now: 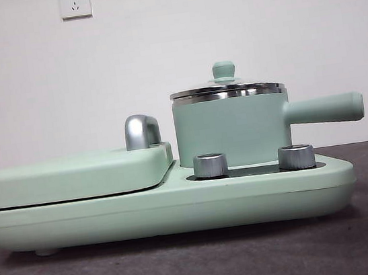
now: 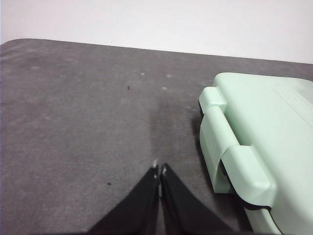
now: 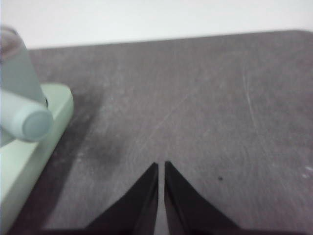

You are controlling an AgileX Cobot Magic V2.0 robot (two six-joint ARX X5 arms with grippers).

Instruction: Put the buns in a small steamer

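The small steamer [image 1: 232, 128] sits on the right-hand burner of a mint-green breakfast cooker [image 1: 166, 204], its glass lid [image 1: 226, 90] on and the green knob [image 1: 223, 70] standing up in the middle. Its long handle [image 1: 323, 110] sticks straight out to the side, over the cooker's end. Beside it the flat griddle lid [image 1: 74, 176] lies closed, its chrome handle [image 1: 141, 131] up near the pot. Two steel dials [image 1: 210, 165] face front.

No buns show in any of the three views, so I cannot say where they are.

Both arms hang back off the cooker. The left gripper [image 2: 159, 172] hovers over bare grey table [image 2: 88, 122] beside the griddle's hinge end, jaws pressed together with nothing between them. The right gripper [image 3: 161, 166] hovers over the table off the steamer handle's tip, jaws drawn nearly together, only a thin slit between them, and empty.

As I read it, nothing has begun: the lid has to come off first. The right gripper looks the nearer one. It would do well to spread its jaws, come down straight over the knob, pinch it squarely and lift vertically so the pot is not dragged off its burner, then set the lid down well clear.
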